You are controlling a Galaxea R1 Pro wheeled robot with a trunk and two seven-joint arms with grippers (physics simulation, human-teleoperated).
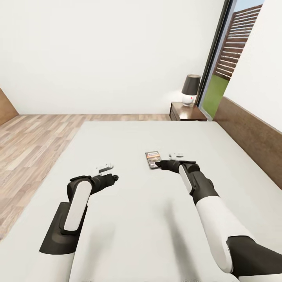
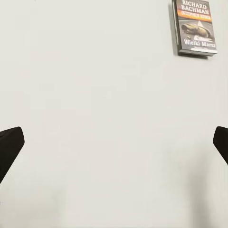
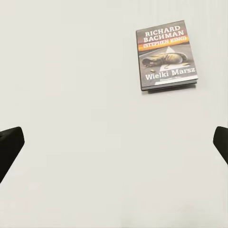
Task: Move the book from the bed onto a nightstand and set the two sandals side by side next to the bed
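Observation:
The book (image 1: 152,159) lies flat on the bed's pale mattress (image 1: 129,137), cover up with white "RICHARD BACHMAN" lettering (image 3: 166,55). My right gripper (image 1: 158,164) hovers just beside the book's near edge, open, its dark fingertips (image 3: 10,147) spread wide over bare mattress. My left gripper (image 1: 114,178) hangs over the mattress some way to the left of the book (image 2: 195,26), open too, nothing between its fingertips (image 2: 9,147). The nightstand (image 1: 187,111) stands past the bed's far right corner. The two sandals are out of view.
A lamp (image 1: 190,89) with a dark shade sits on the nightstand. The wooden headboard (image 1: 250,133) runs along the bed's right side. A tall glass window (image 1: 229,66) is behind the nightstand. Wood-plank floor (image 1: 31,137) lies left of the bed.

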